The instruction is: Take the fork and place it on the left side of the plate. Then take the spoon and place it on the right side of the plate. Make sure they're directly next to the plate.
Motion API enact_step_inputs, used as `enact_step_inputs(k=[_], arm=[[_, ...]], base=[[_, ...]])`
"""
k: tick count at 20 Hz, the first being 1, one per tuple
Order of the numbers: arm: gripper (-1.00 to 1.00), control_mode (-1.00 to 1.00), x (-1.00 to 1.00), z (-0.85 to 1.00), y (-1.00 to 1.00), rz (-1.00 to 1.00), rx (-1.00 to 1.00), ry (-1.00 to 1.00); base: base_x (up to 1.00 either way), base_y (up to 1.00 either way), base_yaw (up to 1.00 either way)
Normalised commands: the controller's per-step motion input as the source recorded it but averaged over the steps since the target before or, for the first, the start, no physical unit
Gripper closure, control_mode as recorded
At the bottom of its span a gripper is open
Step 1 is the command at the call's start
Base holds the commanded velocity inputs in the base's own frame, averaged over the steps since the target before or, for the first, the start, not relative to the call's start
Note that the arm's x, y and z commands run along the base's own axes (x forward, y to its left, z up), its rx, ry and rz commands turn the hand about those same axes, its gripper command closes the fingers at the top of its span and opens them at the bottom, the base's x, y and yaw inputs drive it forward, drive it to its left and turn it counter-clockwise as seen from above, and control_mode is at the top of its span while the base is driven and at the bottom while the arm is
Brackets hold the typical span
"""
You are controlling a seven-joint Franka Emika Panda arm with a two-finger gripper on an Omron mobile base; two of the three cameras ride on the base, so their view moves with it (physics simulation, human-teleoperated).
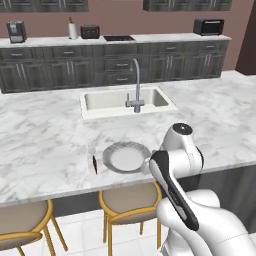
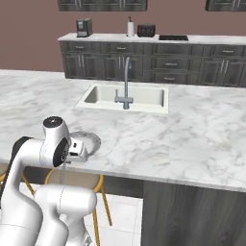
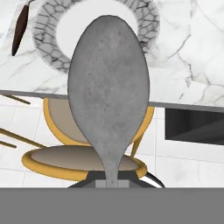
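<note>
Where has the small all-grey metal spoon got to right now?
The all-grey metal spoon is gripped by its handle in the shut gripper, bowl up in the hand view, in front of the round grey-rimmed plate near the counter's edge.

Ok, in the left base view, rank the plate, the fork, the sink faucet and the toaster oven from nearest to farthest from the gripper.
The gripper, shut on the spoon, sits at the counter's near edge.
1. plate, just left of the hand
2. fork, beyond the plate's left rim
3. sink faucet, mid-counter
4. toaster oven, on the back counter, right
</note>
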Motion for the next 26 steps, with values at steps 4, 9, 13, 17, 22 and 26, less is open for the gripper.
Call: enact_step_inputs(k=[4, 9, 13, 17, 22, 26], arm=[[1.0, 1.0, 0.0, 0.0, 0.0, 0.0, 0.0, 0.0], [1.0, 1.0, 0.0, 0.0, 0.0, 0.0, 0.0, 0.0], [1.0, 1.0, 0.0, 0.0, 0.0, 0.0, 0.0, 0.0], [1.0, 1.0, 0.0, 0.0, 0.0, 0.0, 0.0, 0.0], [1.0, -1.0, 0.0, 0.0, 0.0, 0.0, 0.0, 0.0], [1.0, -1.0, 0.0, 0.0, 0.0, 0.0, 0.0, 0.0]], base=[[0.15, -0.11, 0.1], [0.0, 0.0, 0.0], [0.0, 0.0, 0.0], [0.0, 0.0, 0.0], [0.0, 0.0, 0.0], [0.0, 0.0, 0.0]])
